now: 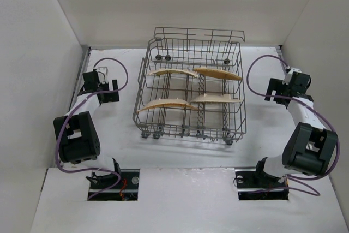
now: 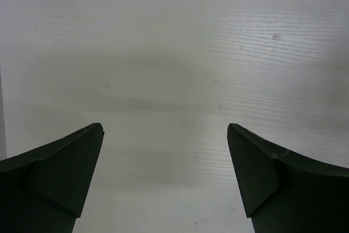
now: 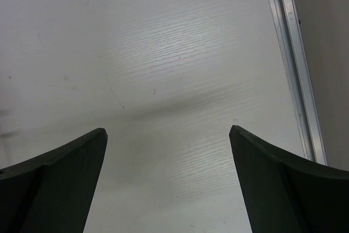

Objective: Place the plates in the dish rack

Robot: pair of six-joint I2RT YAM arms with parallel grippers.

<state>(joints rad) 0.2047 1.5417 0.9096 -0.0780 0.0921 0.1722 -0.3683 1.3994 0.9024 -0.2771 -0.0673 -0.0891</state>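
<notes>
The grey wire dish rack (image 1: 243, 114) stands mid-table in the top view. Several yellow-orange plates stand edge-on in it: back left (image 1: 172, 72), back right (image 1: 218, 73), front left (image 1: 166, 104), front right (image 1: 216, 98). My left gripper (image 1: 108, 89) is to the left of the rack, open and empty; its view (image 2: 165, 129) shows only bare table between the fingers. My right gripper (image 1: 277, 91) is to the right of the rack, open and empty; its view (image 3: 168, 130) shows table, a metal strip and part of the wall.
White walls enclose the table on three sides. A metal strip (image 3: 294, 64) runs along the table's right edge near my right gripper. Purple cables (image 1: 122, 77) loop from both arms. The arm bases sit in cutouts at the near edge.
</notes>
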